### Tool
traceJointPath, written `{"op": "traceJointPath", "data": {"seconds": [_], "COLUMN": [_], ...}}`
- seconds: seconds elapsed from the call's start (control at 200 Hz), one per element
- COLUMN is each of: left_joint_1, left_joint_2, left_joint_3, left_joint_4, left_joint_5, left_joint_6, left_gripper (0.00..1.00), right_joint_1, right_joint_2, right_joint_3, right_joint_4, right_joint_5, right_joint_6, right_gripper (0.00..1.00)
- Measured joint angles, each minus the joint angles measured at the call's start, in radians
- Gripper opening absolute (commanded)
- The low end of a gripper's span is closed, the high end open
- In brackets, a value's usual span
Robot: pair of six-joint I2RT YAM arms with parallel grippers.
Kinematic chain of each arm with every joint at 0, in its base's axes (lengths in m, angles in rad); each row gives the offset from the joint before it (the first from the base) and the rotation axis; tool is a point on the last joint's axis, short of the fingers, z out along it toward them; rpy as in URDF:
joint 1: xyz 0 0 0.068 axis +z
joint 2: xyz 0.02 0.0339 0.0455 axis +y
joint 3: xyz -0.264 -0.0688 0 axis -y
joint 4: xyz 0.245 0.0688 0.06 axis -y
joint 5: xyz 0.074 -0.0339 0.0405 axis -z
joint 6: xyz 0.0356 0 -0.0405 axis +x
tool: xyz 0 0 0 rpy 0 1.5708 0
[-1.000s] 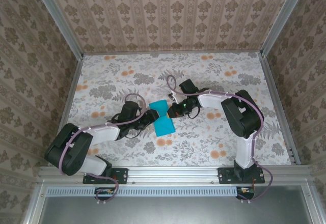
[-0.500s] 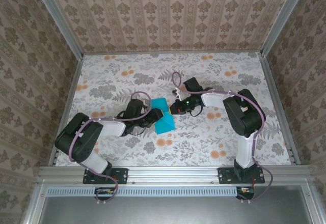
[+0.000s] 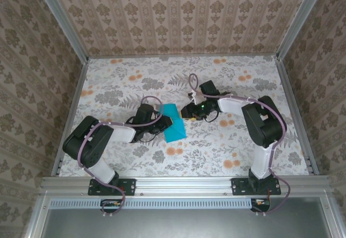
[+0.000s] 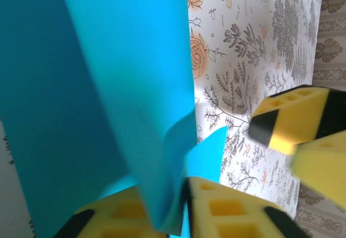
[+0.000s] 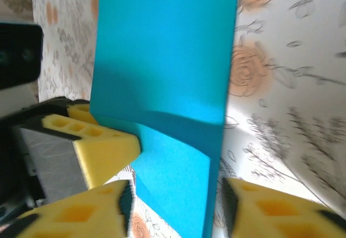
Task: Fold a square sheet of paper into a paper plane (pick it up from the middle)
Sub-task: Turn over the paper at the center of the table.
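Right, the left gripper point(image 4: 172, 219) is closed down on the paper plane point(image 4: 108, 86). Its yellow pads point(image 4: 232, 216) are almost together, with the teal sheet pinched between them at a folded edge, and a loose flap curls up just past the grip. The right gripper point(image 5: 175, 211) has its jaws roughly half spread and holds nothing. Its wrist camera shows the plane in line with the gap and ahead of it, with neither finger pressing on it. From the left wrist camera, the right gripper's fingertips point(image 4: 286, 121) sit just beside the sheet's edge, with floral table point(image 4: 238, 48) showing between them and the paper. The right wrist view also catches one left-arm pad point(image 5: 105, 151) against the plane's side. From the top camera, the plane is near mid-table, slightly left of centre, between the two grippers, with the left one at its left edge and the right one off its upper right corner. The sheet doesn't lie flat on the table but is partly lifted.
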Motion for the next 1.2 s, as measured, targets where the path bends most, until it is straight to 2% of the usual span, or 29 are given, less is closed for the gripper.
{"op": "traceJointPath", "data": {"seconds": [0.16,0.255,0.49,0.625,0.725,0.865,0.995,1.095,1.2], "left_joint_1": [0.0,0.0,-0.018,-0.036,-0.058,-0.106,-0.142,-0.16,-0.178], "left_joint_2": [-0.004,-0.032,-0.147,-0.163,-0.15,-0.044,0.117,0.244,0.355], "left_joint_3": [0.043,0.09,0.369,0.563,0.692,0.884,1.012,1.069,1.1], "left_joint_4": [-0.065,-0.191,-0.723,-1.021,-1.233,-1.5,-1.709,-1.806,-1.852], "left_joint_5": [-0.021,-0.049,-0.201,-0.349,-0.502,-0.758,-0.963,-1.065,-1.117], "left_joint_6": [0.04,0.087,0.274,0.38,0.43,0.444,0.426,0.405,0.394], "left_gripper": [0.07,0.07,0.07,0.07,0.07,0.07,0.07,0.07,0.08], "right_joint_1": [-0.058,-0.085,-0.108,-0.114,-0.119,-0.125,-0.132,-0.138,-0.146], "right_joint_2": [-0.154,-0.233,-0.362,-0.397,-0.412,-0.418,-0.42,-0.42,-0.421], "right_joint_3": [-0.047,-0.074,-0.135,-0.155,-0.167,-0.182,-0.187,-0.188,-0.189], "right_joint_4": [-0.005,-0.011,-0.032,-0.042,-0.046,-0.048,-0.055,-0.057,-0.064], "right_joint_5": [0.082,0.145,0.307,0.376,0.417,0.458,0.481,0.491,0.503], "right_joint_6": [0.046,0.061,0.065,0.058,0.058,0.058,0.058,0.059,0.059], "right_gripper": [0.68,0.73,0.83,0.87,0.89,0.9,0.91,0.91,0.91]}}
